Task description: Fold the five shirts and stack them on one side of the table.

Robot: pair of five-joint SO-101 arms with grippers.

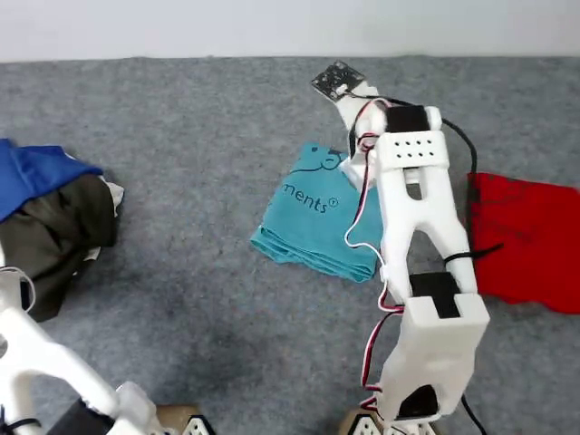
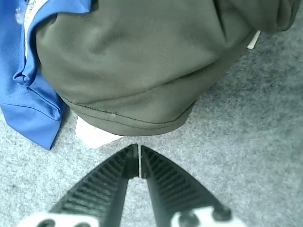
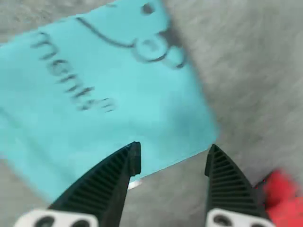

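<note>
A folded teal shirt (image 1: 313,213) with dark print lies mid-table. My right arm (image 1: 412,181) stretches over its far right corner. In the right wrist view my right gripper (image 3: 174,158) hangs open just above the edge of the teal shirt (image 3: 94,94), with nothing between its fingers. A red shirt (image 1: 526,240) lies flat at the right, and the red shirt (image 3: 284,198) also shows beside that gripper. At the left sits a pile: a blue shirt (image 1: 36,172) and a dark olive shirt (image 1: 54,231). My left gripper (image 2: 139,161) is shut and empty, just short of the olive shirt (image 2: 142,61).
A scrap of white cloth (image 2: 92,135) peeks from under the olive shirt, beside the blue shirt (image 2: 33,104). The grey carpeted table (image 1: 199,299) lies bare between the pile and the teal shirt. My left arm (image 1: 36,358) stands at the near left corner.
</note>
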